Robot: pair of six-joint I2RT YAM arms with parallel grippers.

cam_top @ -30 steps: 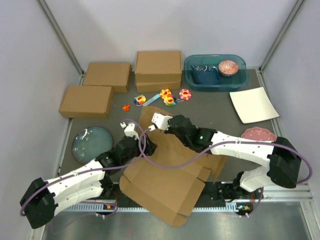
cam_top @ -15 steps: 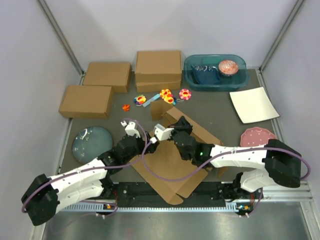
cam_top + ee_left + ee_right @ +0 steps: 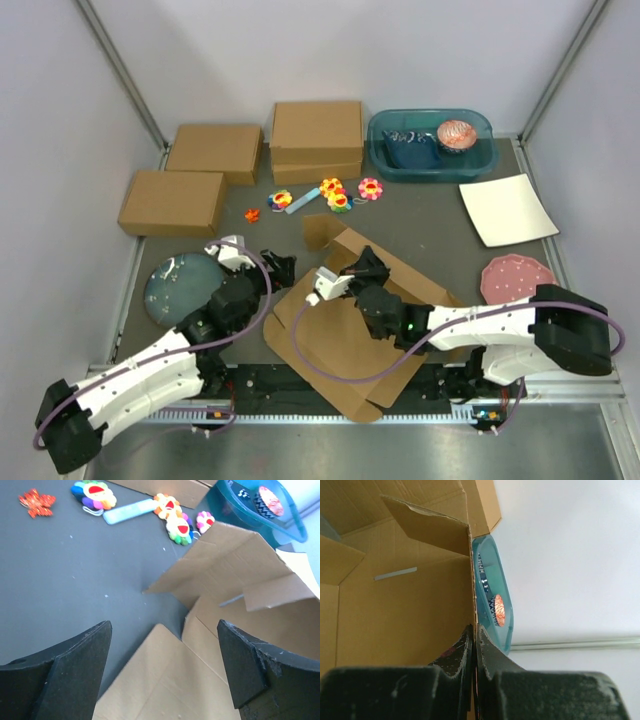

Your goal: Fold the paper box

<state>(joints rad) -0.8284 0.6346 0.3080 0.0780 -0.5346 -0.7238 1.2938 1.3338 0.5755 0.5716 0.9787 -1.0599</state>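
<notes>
The paper box (image 3: 345, 335) is a flat brown die-cut sheet in the middle of the table, with its far panels and flaps raised. My right gripper (image 3: 368, 262) is shut on the upper edge of a raised panel. The right wrist view shows its jaws (image 3: 474, 630) pinching that thin cardboard edge (image 3: 395, 610). My left gripper (image 3: 278, 270) is open and empty at the sheet's left corner. In the left wrist view it (image 3: 162, 672) hovers over a flat flap of the paper box (image 3: 165, 680), touching nothing.
Three ready-made brown boxes (image 3: 172, 201) (image 3: 215, 150) (image 3: 316, 138) stand at the back left. A teal bin (image 3: 430, 145) is at the back right, with a white square sheet (image 3: 507, 208) and a pink plate (image 3: 517, 270) on the right. A blue-green plate (image 3: 183, 287) lies left. Flower toys (image 3: 335, 192) lie behind the sheet.
My right gripper has swung toward me with the cardboard edge, and the far panels now stand up. The sheet has shifted. My left arm has drawn back to the left.
</notes>
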